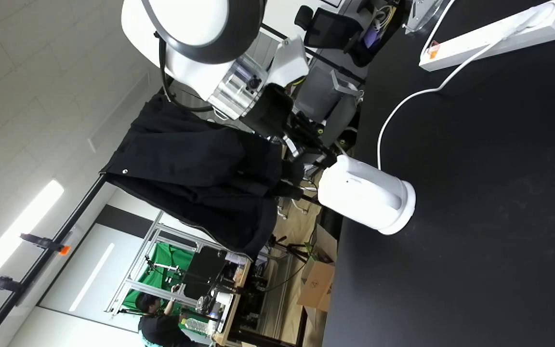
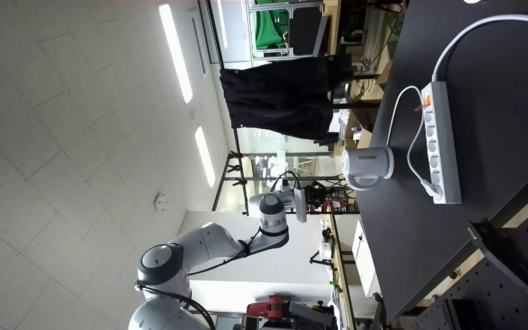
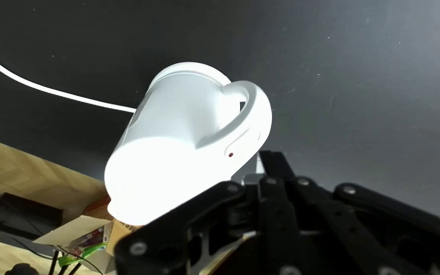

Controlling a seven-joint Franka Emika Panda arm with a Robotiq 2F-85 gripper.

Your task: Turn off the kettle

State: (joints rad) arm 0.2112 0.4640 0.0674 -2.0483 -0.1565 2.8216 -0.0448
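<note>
The white kettle (image 1: 364, 195) stands upright on the black table (image 1: 475, 250); both exterior views appear turned sideways. It also shows in an exterior view (image 2: 367, 160) and in the wrist view (image 3: 178, 110). Its handle (image 3: 260, 114) faces my gripper's side and has a small red dot near its upper end. My gripper (image 3: 275, 156) is shut and empty, its fingertips together just beside the top of the handle in the wrist view. In an exterior view, the gripper (image 2: 326, 190) is above the kettle on the handle side, with a visible gap. The kettle's switch is not clearly discernible.
A white cord (image 1: 403, 103) runs from the kettle to a long white power strip (image 1: 494, 41), also seen in an exterior view (image 2: 442, 146). A black cloth (image 2: 282, 98) hangs behind the table. An open cardboard box (image 3: 90, 233) is beyond the table edge.
</note>
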